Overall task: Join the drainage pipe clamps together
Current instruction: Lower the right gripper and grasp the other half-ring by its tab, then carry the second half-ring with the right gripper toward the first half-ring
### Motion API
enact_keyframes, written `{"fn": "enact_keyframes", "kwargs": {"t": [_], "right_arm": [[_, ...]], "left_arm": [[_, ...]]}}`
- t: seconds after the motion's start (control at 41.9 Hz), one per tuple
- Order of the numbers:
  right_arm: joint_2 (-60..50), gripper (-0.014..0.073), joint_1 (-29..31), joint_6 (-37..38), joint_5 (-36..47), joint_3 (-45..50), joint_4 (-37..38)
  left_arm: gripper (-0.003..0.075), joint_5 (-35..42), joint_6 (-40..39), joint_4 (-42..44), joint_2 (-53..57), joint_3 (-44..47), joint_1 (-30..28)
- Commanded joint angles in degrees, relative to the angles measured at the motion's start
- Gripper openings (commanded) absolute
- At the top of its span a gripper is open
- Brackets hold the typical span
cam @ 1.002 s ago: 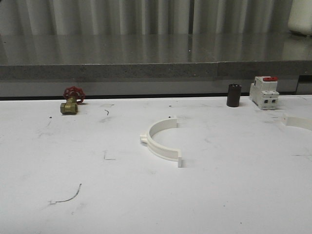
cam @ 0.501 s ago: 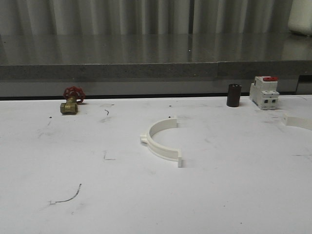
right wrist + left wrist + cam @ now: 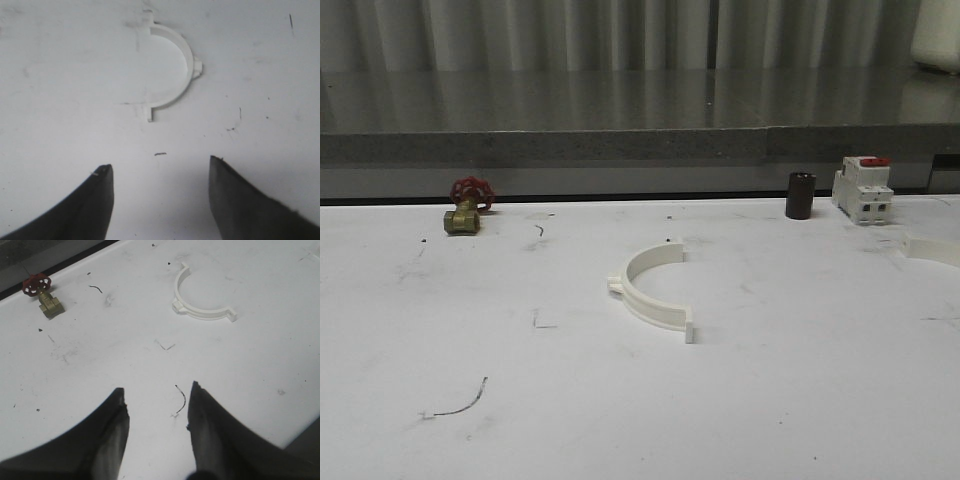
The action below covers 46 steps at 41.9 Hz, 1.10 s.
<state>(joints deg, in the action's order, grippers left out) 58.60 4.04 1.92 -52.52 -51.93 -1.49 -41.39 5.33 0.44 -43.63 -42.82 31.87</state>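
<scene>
One white clamp half (image 3: pixel 652 290) lies mid-table, apart from another (image 3: pixel 932 249) at the right edge. A brass valve (image 3: pixel 466 207) sits far left.

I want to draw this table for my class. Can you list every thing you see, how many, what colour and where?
pipe clamp half: one, white, table middle
second clamp half: one, white, right edge, partly cut off
valve: one, brass with red handwheel, back left
cylinder: one, black, back right
breaker: one, white with red top, right of the cylinder
table: one, white, scuffed
left pincer: black, open
right pincer: black, open
</scene>
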Motion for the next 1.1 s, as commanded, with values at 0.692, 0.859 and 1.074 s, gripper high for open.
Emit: {"fn": "enact_keyframes", "kwargs": {"t": [0.692, 0.859, 1.074], "right_arm": [[31.36, 0.0449, 6.06, -1.92, 3.88, -13.9, 1.49], [38.4, 0.0449, 6.11, -1.92, 3.82, -19.26, 1.49], [44.43, 0.0449, 5.62, -5.19, 4.07, -23.58, 1.49]], "left_arm": [[0.0283, 3.9, -0.12, -0.44, 0.3, -1.39, -0.09], [0.0283, 3.9, -0.12, -0.44, 0.3, -1.39, -0.09], [0.0283, 3.9, -0.12, -0.44, 0.3, -1.39, -0.09]]}}
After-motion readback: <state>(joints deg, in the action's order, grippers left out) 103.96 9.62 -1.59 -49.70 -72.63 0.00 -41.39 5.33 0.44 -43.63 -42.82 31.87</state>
